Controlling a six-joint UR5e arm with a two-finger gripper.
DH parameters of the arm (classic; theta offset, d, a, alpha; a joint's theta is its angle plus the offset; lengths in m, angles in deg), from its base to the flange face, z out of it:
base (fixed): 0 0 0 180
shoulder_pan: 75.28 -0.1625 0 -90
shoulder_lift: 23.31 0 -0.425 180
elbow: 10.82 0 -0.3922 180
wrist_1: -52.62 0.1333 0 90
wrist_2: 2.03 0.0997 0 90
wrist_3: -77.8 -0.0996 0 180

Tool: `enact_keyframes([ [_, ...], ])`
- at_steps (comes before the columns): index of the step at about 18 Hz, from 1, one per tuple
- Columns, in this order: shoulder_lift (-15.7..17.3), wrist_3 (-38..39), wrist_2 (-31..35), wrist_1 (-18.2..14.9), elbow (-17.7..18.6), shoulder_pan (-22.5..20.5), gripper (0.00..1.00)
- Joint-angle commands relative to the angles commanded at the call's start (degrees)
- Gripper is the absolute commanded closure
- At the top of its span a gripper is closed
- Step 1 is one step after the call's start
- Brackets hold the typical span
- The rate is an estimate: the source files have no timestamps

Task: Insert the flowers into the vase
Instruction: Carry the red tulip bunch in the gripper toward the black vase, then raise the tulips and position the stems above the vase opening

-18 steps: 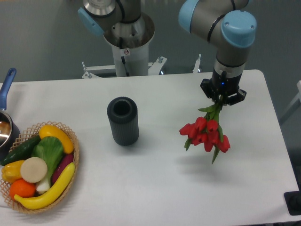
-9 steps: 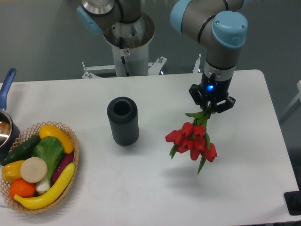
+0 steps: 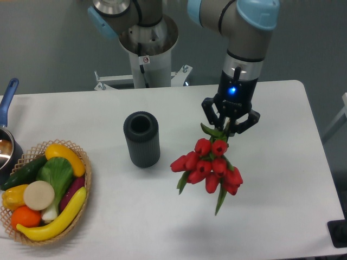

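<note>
The gripper (image 3: 230, 123) is clamped on the stems of the flowers (image 3: 209, 166), which hang above the table at three o'clock from the vase (image 3: 142, 139). Pickup done; the vase's mouth is unfilled, so insertion remains.

White rectangular table (image 3: 282, 216), rounded corners. On it: dark grey ribbed cylindrical vase (image 3: 142, 139), upright, mouth open, near centre; woven wicker basket (image 3: 81, 201) of fruit and vegetables at left front; dark pot with blue handle (image 3: 7, 119) at left edge, partly cut off.
</note>
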Motion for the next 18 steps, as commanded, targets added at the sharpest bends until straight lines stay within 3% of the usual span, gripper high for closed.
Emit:
enact_keyframes([
  [6,-0.4,3.7,-12.0,0.0,-0.1,0.1,1.0],
  [10,-0.4,3.7,-14.2,0.0,0.1,-0.4,1.0],
  [16,0.4,3.8,-26.1,0.2,2.5,-2.4,1.0],
  [18,1.3,3.8,-27.9,1.8,3.9,-3.0,1.0],
])
